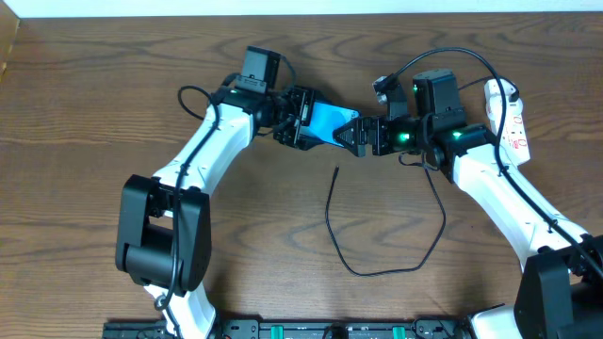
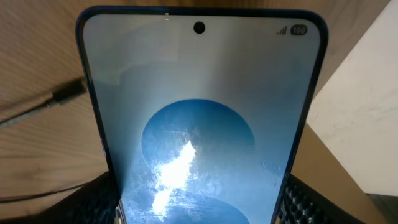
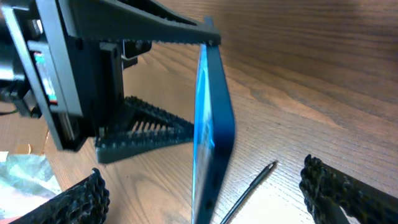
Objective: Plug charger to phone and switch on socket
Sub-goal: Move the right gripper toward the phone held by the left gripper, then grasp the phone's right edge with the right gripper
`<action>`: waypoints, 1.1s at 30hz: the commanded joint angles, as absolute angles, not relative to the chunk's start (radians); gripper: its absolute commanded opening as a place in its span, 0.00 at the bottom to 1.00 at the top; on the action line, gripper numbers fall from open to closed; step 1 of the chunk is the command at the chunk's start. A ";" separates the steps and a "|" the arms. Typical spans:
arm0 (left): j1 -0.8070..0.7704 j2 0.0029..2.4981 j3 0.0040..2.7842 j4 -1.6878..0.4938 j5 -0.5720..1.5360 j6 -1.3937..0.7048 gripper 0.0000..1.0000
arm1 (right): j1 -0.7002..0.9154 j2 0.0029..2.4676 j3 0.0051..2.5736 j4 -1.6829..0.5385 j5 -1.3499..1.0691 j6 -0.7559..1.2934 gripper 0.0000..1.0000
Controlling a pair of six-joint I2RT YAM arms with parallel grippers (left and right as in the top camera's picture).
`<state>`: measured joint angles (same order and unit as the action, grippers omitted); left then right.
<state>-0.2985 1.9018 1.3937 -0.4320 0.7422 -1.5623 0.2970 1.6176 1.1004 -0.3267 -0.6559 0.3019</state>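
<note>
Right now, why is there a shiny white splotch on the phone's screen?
Left wrist view: that's glare, light bouncing off the phone; the charger tip looks a bit soft. Overhead view: even light, no glare on the screen.

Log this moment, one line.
left pincer: holds slim blue-screen phone | right pincer: open at phone | thin black charger cable: unplugged

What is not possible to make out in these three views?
- Overhead: the right arm covers part of the socket, and its switch is too small to read.
- Overhead: the far end of the charger is hidden under the right arm.
- Left wrist: the frame's bottom edge cuts off the lower end of the phone, so no port shows.
- Right wrist: the phone is edge-on, so its screen is unreadable.
</note>
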 commanded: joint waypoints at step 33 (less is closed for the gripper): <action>-0.401 1.872 1.406 -0.372 0.747 -1.663 0.07 | 0.318 1.636 1.118 -0.357 -0.515 0.302 0.59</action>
<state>-0.4007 1.9018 1.3937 -0.3794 0.7338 -1.6531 0.3023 1.6245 1.1004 -0.3515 -0.5407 0.3035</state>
